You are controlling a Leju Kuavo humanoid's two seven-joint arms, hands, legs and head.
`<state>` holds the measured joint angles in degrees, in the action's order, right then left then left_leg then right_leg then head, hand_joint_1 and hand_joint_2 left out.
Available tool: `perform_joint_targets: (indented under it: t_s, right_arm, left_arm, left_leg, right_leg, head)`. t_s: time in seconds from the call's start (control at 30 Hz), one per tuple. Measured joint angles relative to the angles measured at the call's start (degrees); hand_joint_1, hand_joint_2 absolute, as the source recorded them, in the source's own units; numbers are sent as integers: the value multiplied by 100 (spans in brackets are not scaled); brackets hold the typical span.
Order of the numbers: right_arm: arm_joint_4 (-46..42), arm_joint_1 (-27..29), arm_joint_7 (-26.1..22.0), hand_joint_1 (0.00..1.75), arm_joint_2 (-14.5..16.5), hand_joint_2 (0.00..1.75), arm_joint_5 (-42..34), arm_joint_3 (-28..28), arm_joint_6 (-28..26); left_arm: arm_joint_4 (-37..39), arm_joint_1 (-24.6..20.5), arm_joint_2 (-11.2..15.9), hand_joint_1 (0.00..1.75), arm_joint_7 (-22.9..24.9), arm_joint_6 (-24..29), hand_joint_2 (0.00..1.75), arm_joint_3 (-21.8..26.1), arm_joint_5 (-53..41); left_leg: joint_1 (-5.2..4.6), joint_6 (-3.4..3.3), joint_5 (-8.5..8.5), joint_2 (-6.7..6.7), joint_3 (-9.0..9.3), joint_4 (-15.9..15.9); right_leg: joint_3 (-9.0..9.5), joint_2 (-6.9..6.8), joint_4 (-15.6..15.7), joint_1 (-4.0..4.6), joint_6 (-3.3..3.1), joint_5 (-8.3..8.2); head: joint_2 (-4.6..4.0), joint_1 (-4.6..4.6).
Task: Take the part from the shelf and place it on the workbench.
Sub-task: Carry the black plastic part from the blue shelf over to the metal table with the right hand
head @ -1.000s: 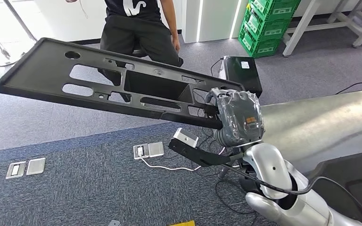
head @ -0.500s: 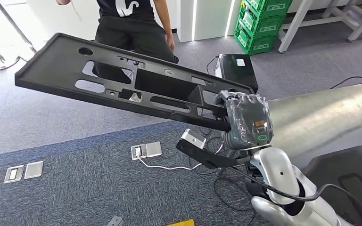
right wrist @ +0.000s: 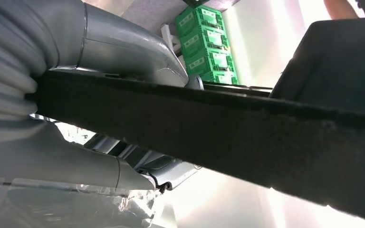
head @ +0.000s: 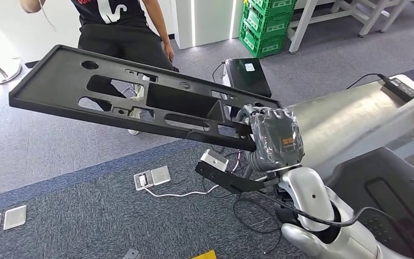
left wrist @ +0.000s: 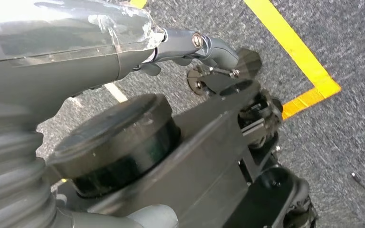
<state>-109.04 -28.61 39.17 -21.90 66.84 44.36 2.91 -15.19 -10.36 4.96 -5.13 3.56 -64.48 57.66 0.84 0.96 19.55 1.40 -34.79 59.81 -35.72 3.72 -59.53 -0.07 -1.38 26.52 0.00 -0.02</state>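
the part [head: 140, 102] was a long, flat black plastic panel with a raised rim, several slots and cut-outs, a round hole near its far end and a deep rectangular pocket near the middle. it was in the air above the carpet [head: 59, 145], well off the floor, held at one end only. its long axis ran from the right hand [head: 272, 135] at about 3 o'clock out toward 10 o'clock, the free end a little higher than the held end, the open face turned up.

the right hand, wrapped in clear film, was clenched on the part's near end; in the right wrist view the thumb [right wrist: 123, 52] lay across the panel's dark edge [right wrist: 228, 128].

the left hand [left wrist: 76, 42] hung over grey carpet by a yellow line [left wrist: 304, 57]; whether it was released or clenched, i could not tell.

the silver counter [head: 350, 118] lay at 3 o'clock from the hand, with a black power brick [head: 399, 85] on it. green crates [head: 264, 24] were stacked at 1 o'clock; their contents could not be seen. a person [head: 124, 27] in black sat at 11 o'clock, beyond the part.
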Motion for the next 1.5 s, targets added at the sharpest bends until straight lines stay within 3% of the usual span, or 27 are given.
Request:
perform_joint_targets:
  t_s: [0.07,0.17,0.2,0.23,0.27,0.33,0.4,0.5,0.57,0.67,0.7,0.73,0.77,0.8,0.87,0.9,0.97,1.07,1.1,1.2,1.23,1.27,1.3,1.33,1.4,1.5]
  right_arm:
    - [0,-11,0,175,0,175,-13,1,-1]
    - [2,-27,0,175,3,175,-19,3,2]
    - [4,-26,0,175,4,175,-21,3,3]
    - [7,-26,0,175,4,175,-25,3,3]
    - [9,-27,0,175,4,175,-28,3,4]
    - [11,-31,0,175,4,175,-38,3,4]
    - [11,-44,0,175,6,175,-51,3,3]
    - [13,-64,0,175,7,175,-65,3,0]
    - [13,-80,-1,175,10,175,-58,3,-1]
    - [13,-97,-2,175,23,175,-43,4,-1]
    - [13,-96,-2,175,25,175,-42,5,-1]
    - [13,-95,-2,175,26,175,-42,5,-1]
    - [13,-95,-1,175,26,175,-42,5,-1]
    - [13,-95,-1,175,26,175,-42,5,-1]
    - [14,-98,-1,175,27,175,-42,5,-1]
    - [14,-100,-2,175,29,175,-43,5,-1]
    - [15,-105,-1,175,32,175,-42,5,-1]
    - [15,-107,0,175,34,175,-28,4,-1]
    - [15,-107,0,175,35,175,-18,4,0]
    - [15,-72,0,175,37,175,13,3,4]
    - [15,-54,0,175,37,175,20,3,6]
    - [15,-42,0,175,37,175,27,3,7]
    - [15,-35,0,175,37,175,32,2,7]
    - [15,-33,0,175,37,175,34,2,8]
    - [14,-34,0,175,37,175,37,-1,8]
    - [11,-32,0,175,34,175,37,-13,9]
  left_arm:
    - [1,-14,1,0,5,1,175,6,0]
    - [2,-11,5,0,5,2,175,11,0]
    - [2,-3,5,0,5,2,175,11,0]
    - [2,3,5,0,5,2,175,11,0]
    - [2,5,5,0,5,2,175,11,0]
    - [2,2,5,0,5,3,175,11,1]
    - [2,3,5,0,5,9,175,12,6]
    - [2,7,5,0,5,15,175,13,11]
    - [2,3,5,0,4,15,175,14,10]
    - [2,15,5,0,3,15,175,15,9]
    - [2,26,5,0,3,16,175,15,9]
    - [2,36,5,0,3,17,175,15,9]
    - [2,42,5,0,3,21,175,15,9]
    - [2,43,5,0,3,26,175,15,9]
    - [2,41,5,0,3,33,175,15,9]
    - [2,41,5,0,3,35,175,15,9]
    - [2,44,5,0,3,35,175,15,9]
    - [2,36,4,0,-1,35,175,21,10]
    - [2,35,6,0,-7,35,175,28,10]
    - [2,54,11,0,-28,29,175,52,2]
    - [2,61,11,0,-32,26,175,56,-1]
    - [2,65,11,0,-33,24,175,58,-2]
    - [2,66,11,0,-34,24,175,62,-2]
    - [2,64,11,0,-35,24,175,66,-3]
    - [2,61,11,0,-39,25,175,78,-4]
    - [2,61,10,0,-40,26,175,99,-9]
  left_leg:
    - [5,-73,-30,-55,21,-50]
    - [-18,-126,-38,-140,28,-70]
    - [-27,-130,-35,-170,28,-69]
    - [-32,-132,-32,-199,29,-67]
    - [-33,-130,-28,-225,33,-66]
    - [-37,-110,-14,-268,51,-64]
    - [-57,-67,3,-301,60,-51]
    - [-63,15,24,-355,74,-46]
    - [-48,73,157,-318,36,122]
    - [-28,125,681,-203,-382,1096]
    - [-23,135,797,-192,-539,1422]
    - [-20,142,809,-188,-626,1589]
    - [-15,143,704,-186,-607,1530]
    - [-7,141,512,-175,-489,1260]
    - [17,129,144,-51,-159,481]
    - [25,116,54,13,-57,214]
    - [14,71,38,75,-12,48]
    - [6,-45,-8,-14,12,-18]
    - [10,-77,-22,-47,24,-47]
    - [-18,-120,-22,-143,34,-61]
    - [-27,-124,-18,-175,35,-59]
    - [-33,-126,-13,-207,40,-58]
    - [-38,-123,-5,-236,50,-56]
    - [-42,-115,6,-261,65,-56]
    - [-58,-79,26,-299,85,-53]
    - [-63,4,41,-351,103,-59]
  right_leg:
    - [-77,-103,-191,-14,57,136]
    - [-532,-292,-1181,-48,114,618]
    - [-667,-310,-1459,-58,125,702]
    - [-718,-319,-1559,-62,129,685]
    - [-656,-331,-1429,-64,129,562]
    - [-282,-428,-679,-56,113,201]
    - [3,-517,-83,-15,63,23]
    - [45,-462,36,24,-23,17]
    - [71,-416,80,5,-86,-10]
    - [84,-347,97,0,-152,-22]
    - [83,-313,93,5,-157,-20]
    - [83,-276,86,8,-158,-19]
    - [83,-236,77,8,-157,-16]
    - [86,-195,66,5,-151,-11]
    - [70,-117,25,8,-119,9]
    - [49,-84,4,11,-94,14]
    - [5,-25,-15,12,-34,10]
    - [-39,-61,-102,-22,59,77]
    - [-123,-130,-295,-28,85,197]
    - [-607,-298,-1320,-56,128,664]
    - [-709,-313,-1520,-62,132,699]
    - [-709,-323,-1508,-64,130,626]
    - [-590,-340,-1259,-63,121,455]
    - [-390,-382,-851,-58,106,252]
    - [-53,-477,-160,-12,55,16]
    - [23,-446,37,43,-25,0]
  head:
    - [0,38]
    - [0,144]
    - [0,169]
    - [0,191]
    - [0,213]
    - [0,258]
    - [0,288]
    - [0,267]
    - [0,241]
    - [0,137]
    - [0,108]
    - [0,89]
    - [0,71]
    - [0,51]
    - [0,5]
    - [0,-7]
    - [0,3]
    - [0,49]
    - [0,79]
    - [0,184]
    - [0,208]
    - [0,231]
    - [0,256]
    - [0,279]
    - [0,313]
    - [0,319]
